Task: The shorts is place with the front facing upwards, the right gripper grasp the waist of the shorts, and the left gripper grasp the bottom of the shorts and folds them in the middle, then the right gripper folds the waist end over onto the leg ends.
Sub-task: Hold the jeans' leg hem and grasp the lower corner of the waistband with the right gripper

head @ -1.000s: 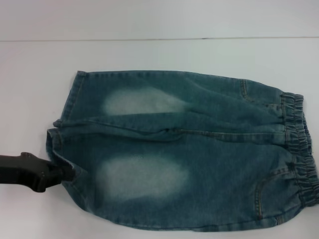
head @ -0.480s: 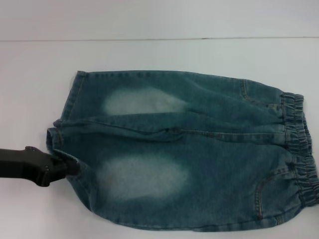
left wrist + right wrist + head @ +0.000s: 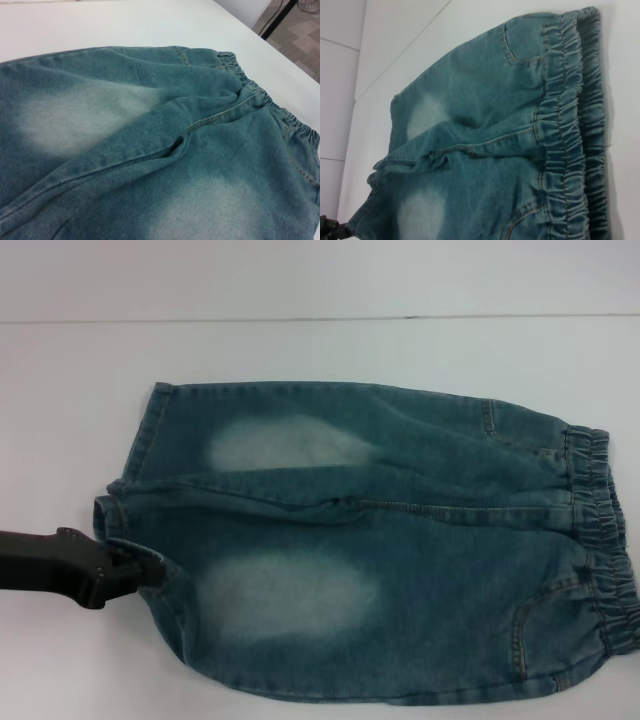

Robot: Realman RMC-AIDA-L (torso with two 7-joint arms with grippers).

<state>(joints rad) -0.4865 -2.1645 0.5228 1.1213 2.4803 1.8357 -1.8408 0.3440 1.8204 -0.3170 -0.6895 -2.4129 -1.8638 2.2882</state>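
shorts (image 3: 390, 540) flat on table (image 3: 300, 350), waist (image 3: 605, 540) toward robot's right, hems (image 3: 130, 490) left. left gripper (image 3: 150, 570) at near hem, ready to lift it; jaws are pinching it. right gripper not visible.

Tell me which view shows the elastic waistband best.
The right wrist view: the waistband runs close up along its whole length, gathers plain. The head view shows it smaller, at the shorts' far right edge. The left wrist view catches it farther off, past the legs.
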